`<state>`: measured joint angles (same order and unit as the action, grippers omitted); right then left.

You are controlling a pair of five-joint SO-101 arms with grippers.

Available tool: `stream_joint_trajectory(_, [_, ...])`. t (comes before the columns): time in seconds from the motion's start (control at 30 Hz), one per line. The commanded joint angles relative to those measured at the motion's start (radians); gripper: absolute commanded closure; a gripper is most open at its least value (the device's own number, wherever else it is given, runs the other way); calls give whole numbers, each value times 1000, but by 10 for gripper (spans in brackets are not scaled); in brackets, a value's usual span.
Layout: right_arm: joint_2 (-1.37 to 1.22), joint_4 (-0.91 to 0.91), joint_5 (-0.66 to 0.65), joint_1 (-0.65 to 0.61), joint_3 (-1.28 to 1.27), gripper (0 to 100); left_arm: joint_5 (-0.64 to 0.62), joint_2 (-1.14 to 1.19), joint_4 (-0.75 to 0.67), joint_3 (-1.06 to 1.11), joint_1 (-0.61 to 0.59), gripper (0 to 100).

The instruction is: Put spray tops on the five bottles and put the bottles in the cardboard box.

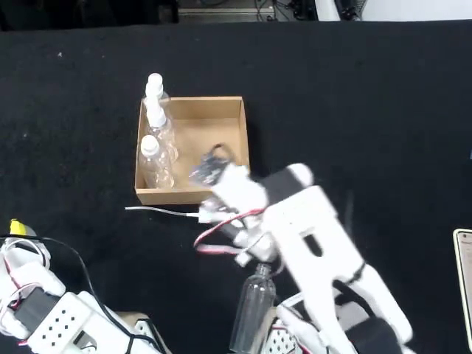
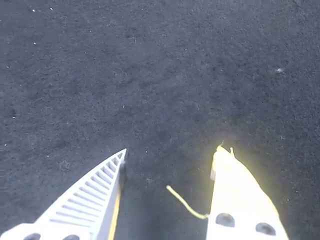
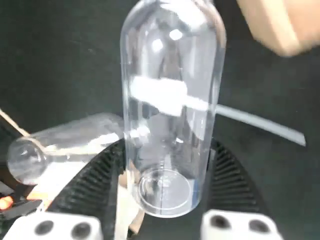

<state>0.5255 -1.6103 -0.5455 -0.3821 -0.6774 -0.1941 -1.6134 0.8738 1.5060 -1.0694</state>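
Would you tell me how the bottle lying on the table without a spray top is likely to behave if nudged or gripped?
The lying bottle is round and on its side, so it would probably roll. It looks empty, so likely light and easily shoved. Its smooth clear wall may slip in a grip.

We see an open cardboard box [image 1: 210,133] with three clear bottles [image 1: 157,122] standing along its left wall, each wearing a white top. A fourth bottle [image 3: 170,100] sits clamped near its base in the right gripper [image 3: 167,150]. A fifth bottle [image 1: 251,310] lies on its side, neck bare. A thin white tube [image 1: 158,212] lies just beside the box.
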Motion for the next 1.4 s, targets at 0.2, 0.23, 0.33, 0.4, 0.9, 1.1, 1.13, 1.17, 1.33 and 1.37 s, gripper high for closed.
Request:
stream_joint_trajectory(0.2, [22,138,-233,779,64,858,-9,2,-21,-19,-7,754])
stream_joint_trajectory(0.23, [1,181,-252,841,61,858,-9,2,-23,-19,-7,754])
stream_joint_trajectory(0.33, [-108,301,-284,990,61,858,-9,-2,-23,-19,-7,753])
stream_joint_trajectory(0.4, [-205,376,-296,1066,70,858,-8,-3,-23,-19,-7,753])
stream_joint_trajectory(0.9, [-561,347,-368,1140,378,602,-5,-6,-25,-19,-12,752])
stream_joint_trajectory(1.1, [-677,213,-361,1083,613,632,-3,-6,-26,-19,-13,752])
stream_joint_trajectory(1.13, [-710,204,-344,1076,645,631,-3,-6,-26,-19,-15,752])
stream_joint_trajectory(1.17, [-750,193,-322,1065,677,631,-3,-6,-26,-19,-15,752])
stream_joint_trajectory(1.33, [-923,123,-232,1005,840,631,-3,-8,-26,-19,-13,751])
stream_joint_trajectory(1.37, [-949,103,-229,997,865,632,-3,-8,-26,-19,-13,751])
